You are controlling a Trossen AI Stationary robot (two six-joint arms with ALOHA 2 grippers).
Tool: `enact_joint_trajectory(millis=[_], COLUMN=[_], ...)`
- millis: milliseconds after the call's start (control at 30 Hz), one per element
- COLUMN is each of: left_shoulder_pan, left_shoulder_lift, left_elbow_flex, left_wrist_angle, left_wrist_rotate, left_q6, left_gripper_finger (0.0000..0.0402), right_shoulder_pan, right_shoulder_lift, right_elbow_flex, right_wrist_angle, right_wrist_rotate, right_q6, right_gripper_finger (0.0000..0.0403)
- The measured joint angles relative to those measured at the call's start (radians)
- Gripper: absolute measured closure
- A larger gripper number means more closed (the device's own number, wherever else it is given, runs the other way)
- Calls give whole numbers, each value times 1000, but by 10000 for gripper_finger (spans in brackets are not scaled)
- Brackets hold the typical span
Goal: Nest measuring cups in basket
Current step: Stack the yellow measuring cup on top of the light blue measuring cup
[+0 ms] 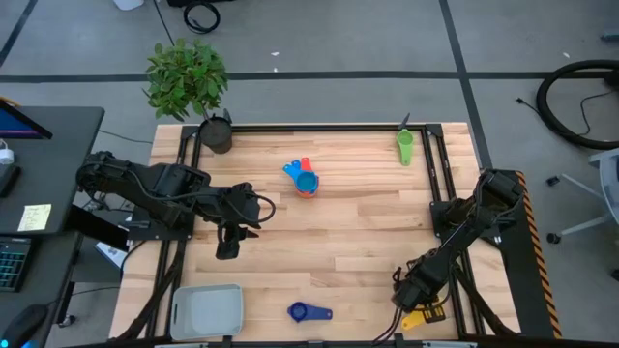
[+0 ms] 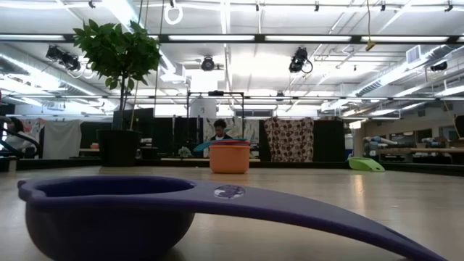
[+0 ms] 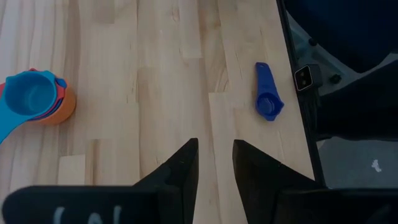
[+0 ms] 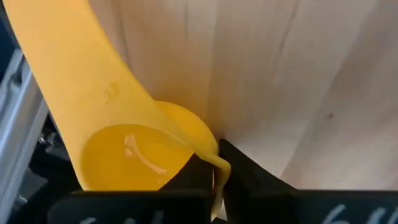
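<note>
The right gripper (image 4: 214, 180) had pinched shut on the rim of the yellow cup (image 4: 134, 149) at the table's near right corner, well apart from the basket (image 1: 207, 310). I'd have lifted it straight and level, since that thin-edge hold looked liable to twist. The left gripper (image 3: 214, 168) hung narrow and empty above mid-table.

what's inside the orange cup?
The orange cup holds a red cup with a light blue cup on top. Anything beneath those is hidden.
</note>
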Motion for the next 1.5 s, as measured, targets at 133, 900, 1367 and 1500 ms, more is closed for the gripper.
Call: enact_joint_trajectory(millis=[133, 900, 1367, 1500], left_shoulder_pan=[0, 0, -1, -2], left_shoulder_lift=[0, 0, 0, 0], left_elbow_flex=[0, 0, 0, 0], left_wrist_angle=[0, 0, 0, 0], left_wrist_rotate=[0, 0, 0, 0], left_q6=[1, 1, 26, 32], left_gripper_finger=[299, 299, 299, 299], right_shoulder_pan=[-6, -308, -412, -412], right_shoulder_lift=[-1, -5, -3, -2], right_elbow_flex=[0, 5, 2, 2], right_wrist_angle=[10, 134, 201, 202], right_wrist_rotate=[37, 330, 418, 425], right_q6=[117, 947, 1158, 1148], right_gripper_finger=[387, 387, 387, 361])
